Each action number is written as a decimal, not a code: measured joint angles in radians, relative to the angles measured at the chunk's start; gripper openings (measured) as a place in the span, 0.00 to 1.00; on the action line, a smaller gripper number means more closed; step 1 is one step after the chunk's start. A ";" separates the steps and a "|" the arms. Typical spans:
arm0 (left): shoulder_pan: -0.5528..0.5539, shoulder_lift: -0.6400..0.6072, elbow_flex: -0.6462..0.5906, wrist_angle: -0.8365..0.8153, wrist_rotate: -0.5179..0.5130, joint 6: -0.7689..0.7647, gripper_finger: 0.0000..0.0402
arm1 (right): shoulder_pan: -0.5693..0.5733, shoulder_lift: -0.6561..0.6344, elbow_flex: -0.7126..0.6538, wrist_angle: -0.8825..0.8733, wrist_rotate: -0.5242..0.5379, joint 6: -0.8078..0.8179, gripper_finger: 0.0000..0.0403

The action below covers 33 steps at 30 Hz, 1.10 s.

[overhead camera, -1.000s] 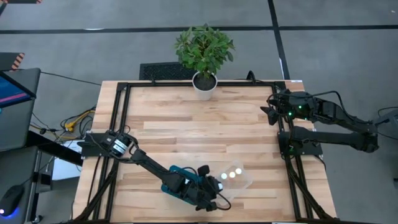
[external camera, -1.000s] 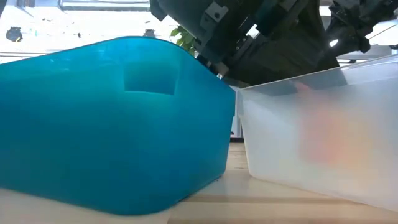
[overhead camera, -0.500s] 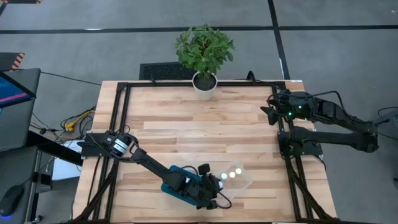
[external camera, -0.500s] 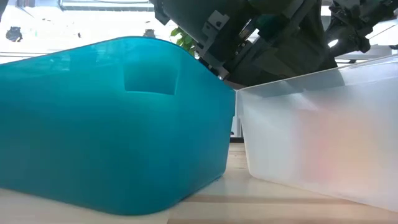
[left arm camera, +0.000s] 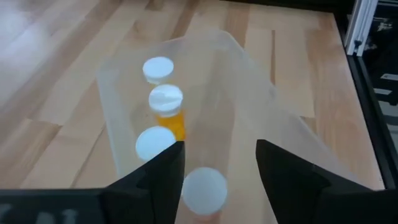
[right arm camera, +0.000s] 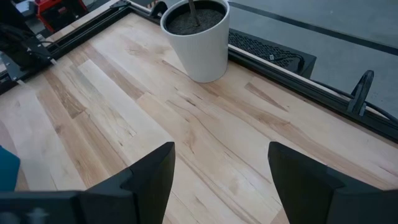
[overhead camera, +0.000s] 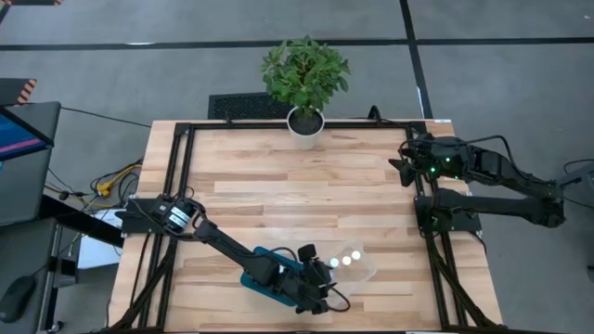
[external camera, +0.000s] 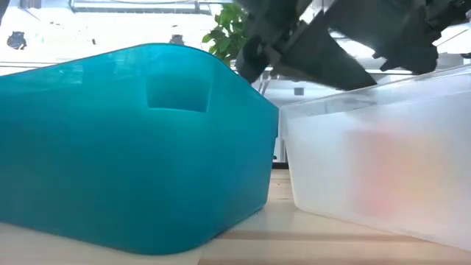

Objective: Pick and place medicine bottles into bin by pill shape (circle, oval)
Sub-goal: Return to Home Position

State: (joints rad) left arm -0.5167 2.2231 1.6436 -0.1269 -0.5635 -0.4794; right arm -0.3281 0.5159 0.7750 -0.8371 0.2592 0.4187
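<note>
A: Left gripper: where is it, and in what state?
B: Left gripper (left arm camera: 219, 146) hangs over the clear bin (left arm camera: 280, 124), about 5 o'clock on the table (overhead camera: 278, 186), close to the near edge. Fingers partly open, nothing held.
A: Bottles?
B: Four medicine bottles (left arm camera: 166, 98) stand upright inside the clear bin, white caps up, lined along one wall. One shows an orange body. One cap shows between the fingers, below them.
A: Neighbours?
B: Teal bin (external camera: 132, 147) sits just beside the clear bin, on its 9 o'clock side. From table level an orange-pink smear shows through the frosted wall. Probably bottle bodies, but too blurred to count.
A: Room to move?
B: Bare planks run from the bins to the white plant pot (overhead camera: 304, 125) at the 12 o'clock edge. Black frame rails (overhead camera: 232, 124) border the table at 9, 12 and 3 o'clock.
A: Right side?
B: Right gripper (right arm camera: 221, 149) sits at the 3 o'clock edge by the rail, fingers wide apart, empty, facing the pot.
</note>
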 joint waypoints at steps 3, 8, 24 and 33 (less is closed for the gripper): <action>0.000 0.000 0.042 -0.064 0.000 0.008 0.49 | 0.000 0.000 0.000 0.000 0.000 0.000 0.67; 0.000 -0.016 0.111 -0.211 -0.011 0.004 0.51 | 0.000 0.000 0.000 0.004 0.000 0.000 0.67; 0.007 -0.405 0.183 -0.398 -0.187 0.148 0.51 | 0.002 0.000 0.000 -0.043 -0.003 0.024 0.67; 0.040 -0.626 0.181 -0.335 -0.075 0.312 0.51 | 0.036 -0.013 0.000 0.199 -0.219 -0.104 0.67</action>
State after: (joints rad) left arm -0.4766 1.5972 1.8248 -0.4614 -0.6384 -0.1672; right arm -0.2925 0.5028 0.7748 -0.6382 0.0401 0.3150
